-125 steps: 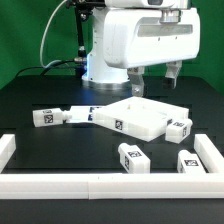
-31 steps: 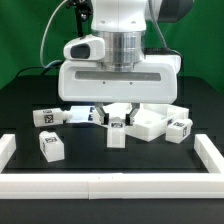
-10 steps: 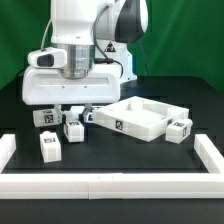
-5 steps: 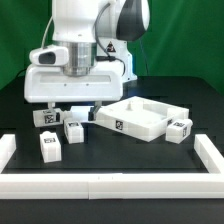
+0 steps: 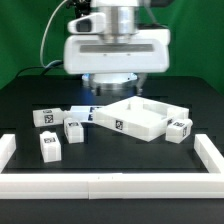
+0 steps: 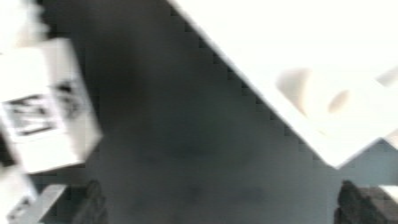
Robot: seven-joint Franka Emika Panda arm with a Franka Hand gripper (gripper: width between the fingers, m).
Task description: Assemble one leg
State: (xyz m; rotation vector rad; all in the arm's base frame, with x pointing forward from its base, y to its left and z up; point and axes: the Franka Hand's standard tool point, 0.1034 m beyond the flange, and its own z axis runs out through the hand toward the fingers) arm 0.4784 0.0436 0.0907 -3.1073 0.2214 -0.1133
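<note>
The gripper hangs wide and empty, and would best be centred over the leg lying just beside the tabletop on the exterior view's right, 1 of 4 loose, with its jaws squared to the block's flat sides before a straight descent.

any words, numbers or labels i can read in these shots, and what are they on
No words, brands or numbers can be read anywhere.
Square black-and-white tags, patterns rather than letters: on the four legs and on the front side of the tabletop.
Wrist view: a tag on one leg, too blurred to read.
</note>
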